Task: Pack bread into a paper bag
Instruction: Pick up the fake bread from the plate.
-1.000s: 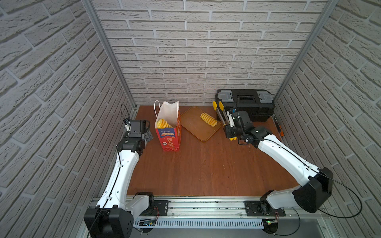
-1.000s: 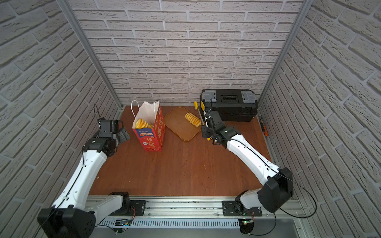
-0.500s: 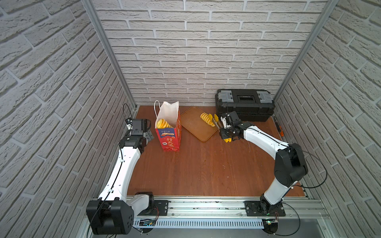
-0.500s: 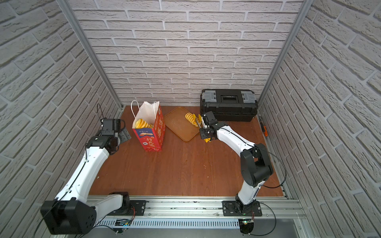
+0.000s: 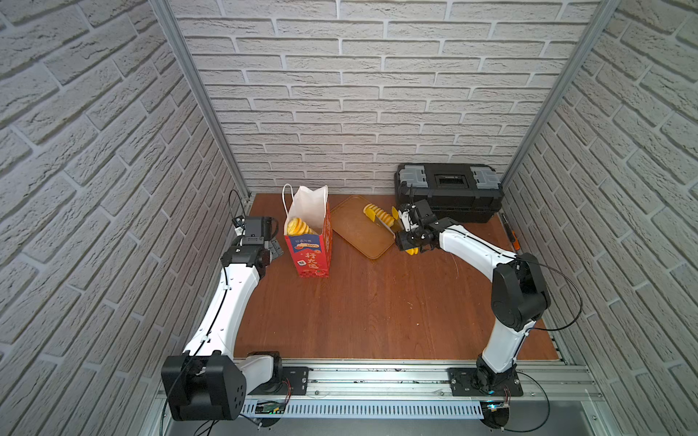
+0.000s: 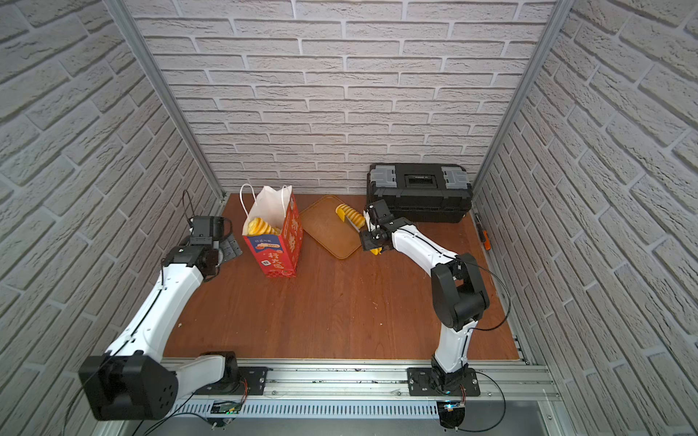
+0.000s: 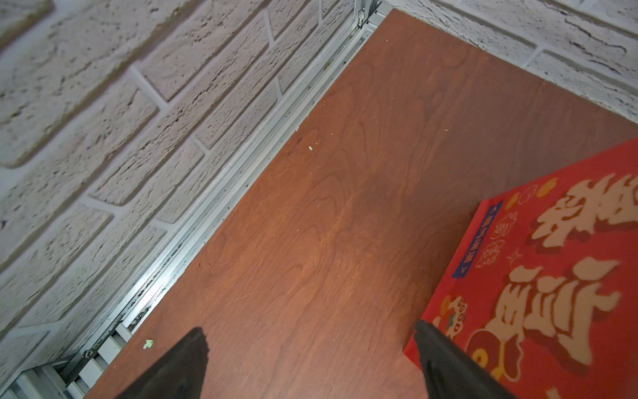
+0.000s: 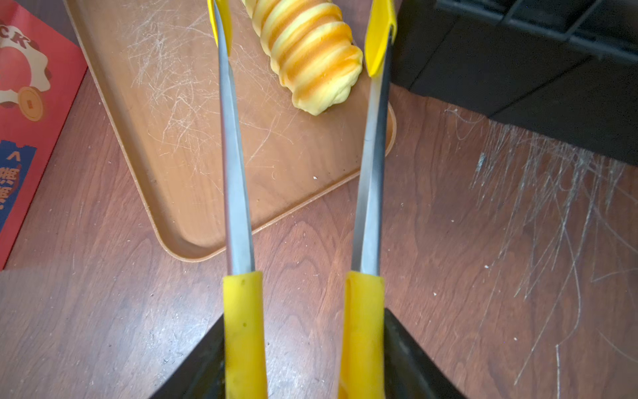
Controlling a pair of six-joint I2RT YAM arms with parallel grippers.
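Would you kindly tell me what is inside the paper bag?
Golden-striped bread shows near the mouth of the bag; anything below it is hidden by the bread and the bag's walls.

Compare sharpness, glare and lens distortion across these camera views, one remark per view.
In both top views the wide lens bows the white brick walls; light is even. In the left wrist view the red printed paper bag looks soft. In the right wrist view the ridged golden spiral roll is sharp, the yellow-handled metal tongs blur near the lens, with pale glare on the brown wooden table.
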